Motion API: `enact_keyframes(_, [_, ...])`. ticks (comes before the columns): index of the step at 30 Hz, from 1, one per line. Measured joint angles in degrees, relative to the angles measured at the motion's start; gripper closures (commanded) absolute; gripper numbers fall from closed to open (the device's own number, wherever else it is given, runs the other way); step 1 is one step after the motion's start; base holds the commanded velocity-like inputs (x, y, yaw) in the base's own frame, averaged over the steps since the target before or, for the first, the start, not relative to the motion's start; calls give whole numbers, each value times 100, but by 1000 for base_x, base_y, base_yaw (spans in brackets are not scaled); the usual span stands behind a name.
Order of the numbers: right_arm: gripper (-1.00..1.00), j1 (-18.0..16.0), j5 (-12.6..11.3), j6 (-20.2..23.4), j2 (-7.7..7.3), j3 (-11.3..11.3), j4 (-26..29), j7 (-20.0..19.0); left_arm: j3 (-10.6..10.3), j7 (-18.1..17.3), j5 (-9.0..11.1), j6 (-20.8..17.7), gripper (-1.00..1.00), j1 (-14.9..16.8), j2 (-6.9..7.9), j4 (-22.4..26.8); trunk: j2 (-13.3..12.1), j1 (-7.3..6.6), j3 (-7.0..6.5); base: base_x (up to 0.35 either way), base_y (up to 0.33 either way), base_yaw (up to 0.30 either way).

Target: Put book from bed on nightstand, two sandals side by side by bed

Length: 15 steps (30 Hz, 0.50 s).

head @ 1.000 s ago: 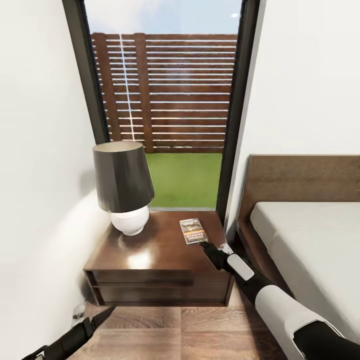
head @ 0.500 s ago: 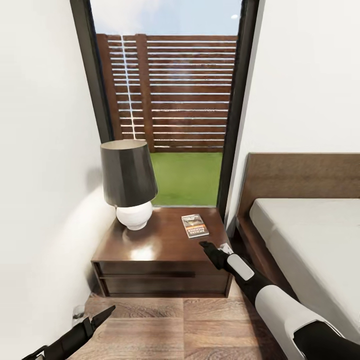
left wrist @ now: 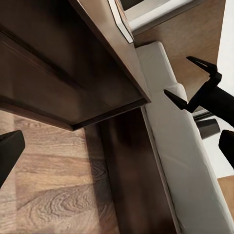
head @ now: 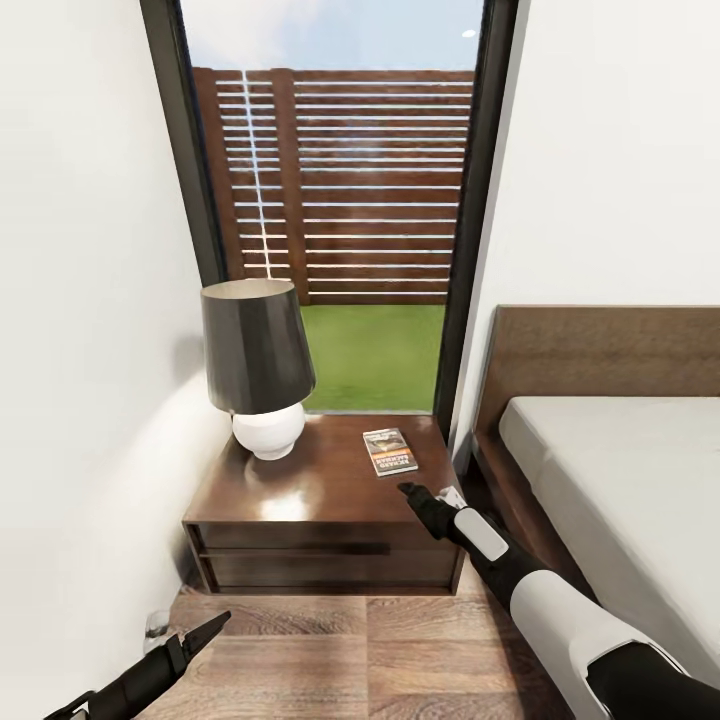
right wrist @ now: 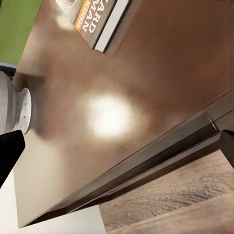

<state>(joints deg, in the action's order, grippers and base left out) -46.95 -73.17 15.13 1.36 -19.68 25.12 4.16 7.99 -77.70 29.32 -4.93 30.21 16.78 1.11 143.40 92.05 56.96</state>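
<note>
Now unmoved since half a second ago: book (head: 390, 451) on nightstand (head: 330, 490), right pincer (head: 408, 490) spread empty.

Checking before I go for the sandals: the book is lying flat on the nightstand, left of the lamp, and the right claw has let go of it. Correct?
Not quite. In the head view the book lies flat on the nightstand to the right of the lamp, not left. The right claw is clear of it.
</note>
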Motion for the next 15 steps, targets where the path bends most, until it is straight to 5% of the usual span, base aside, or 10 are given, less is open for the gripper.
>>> enact_keyframes(9, [-100, -1, 0, 0, 0, 2, -1, -4, 0, 15, -3, 0, -100, 1, 0, -1, 0, 0, 0, 0, 0, 0])
enact_keyframes(15, [-100, 2, -1, 5, 0, 2, 1, -6, 1, 32, -5, -7, -100, 0, 0, 2, -7, -16, -132, 0, 0, 0])
